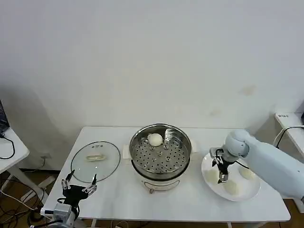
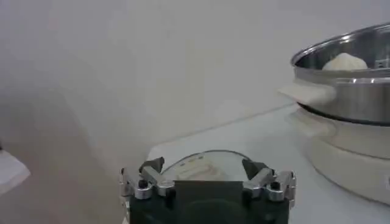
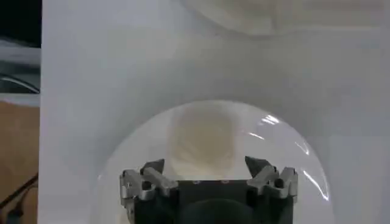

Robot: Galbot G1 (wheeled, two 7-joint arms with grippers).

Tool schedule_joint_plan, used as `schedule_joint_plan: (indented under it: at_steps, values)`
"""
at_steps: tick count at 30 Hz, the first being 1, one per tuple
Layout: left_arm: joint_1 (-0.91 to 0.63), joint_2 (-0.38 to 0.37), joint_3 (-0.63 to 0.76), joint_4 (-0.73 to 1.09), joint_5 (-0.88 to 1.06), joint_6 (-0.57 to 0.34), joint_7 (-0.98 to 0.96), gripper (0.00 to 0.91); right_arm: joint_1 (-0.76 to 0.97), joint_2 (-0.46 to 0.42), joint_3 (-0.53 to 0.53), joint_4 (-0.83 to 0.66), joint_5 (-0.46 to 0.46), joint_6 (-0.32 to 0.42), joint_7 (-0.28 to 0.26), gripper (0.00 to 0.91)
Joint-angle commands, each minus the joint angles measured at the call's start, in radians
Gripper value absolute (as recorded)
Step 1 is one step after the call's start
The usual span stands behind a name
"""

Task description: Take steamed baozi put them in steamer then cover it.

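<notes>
Left gripper (image 1: pixel 79 181): nearest the robot, at the front left corner of the table (image 1: pixel 118 197), high and nearly level. Its fingers are spread wide with nothing between them (the left wrist view shows the same, (image 2: pixel 203 165)).

Cover (image 1: pixel 95 161): flat on the table just beyond the left gripper, handle up, to the left of the steamer and apart from it. In the left wrist view its glass dome (image 2: pixel 204 161) sits right ahead of the open fingertips.

Plate (image 1: pixel 248 194): white, on the right part of the table, beside the steamer.

Baozi on the plate: three, one on the side towards the steamer (image 1: pixel 211 175), one at the front (image 1: pixel 231 188), one on the far right (image 1: pixel 247 173).

Right gripper (image 1: pixel 222 176): down over the plate, pointing at it, between the steamer-side bun and the front bun. The right wrist view shows its fingers (image 3: pixel 204 165) parted wide and gripping nothing, with one bun (image 3: pixel 201 137) just ahead of the tips on the plate's surface (image 3: pixel 298 164). Whether the tips touch that bun I cannot tell.

Steamer (image 1: pixel 160 153): middle of the table on its white base, uncovered, perforated tray in sight. In the left wrist view its steel wall (image 2: pixel 347 91) rises beyond the cover.

Baozi in the steamer (image 1: pixel 155 139): one, on the tray at the far edge, close to the wall (its top peeks over the rim in the left wrist view (image 2: pixel 345 61)).
</notes>
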Motion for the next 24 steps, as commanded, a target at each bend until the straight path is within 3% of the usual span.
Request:
schedule_joint_plan:
  at_steps: [1,14,24]
  values:
    - [0.003,-0.001,0.0,0.004,0.0,-0.001,0.0,0.907,-0.018,0.02,0.015,-0.018,-0.025,0.011,0.003,0.907]
    - [0.001,-0.003,-0.002,0.007,0.0,-0.001,-0.004,0.907,-0.035,0.025,0.032,-0.037,-0.027,0.014,0.019,0.907]
    - [0.004,-0.007,-0.003,0.01,0.0,-0.002,-0.006,0.907,-0.03,0.024,0.025,-0.04,-0.021,0.015,0.024,0.655]
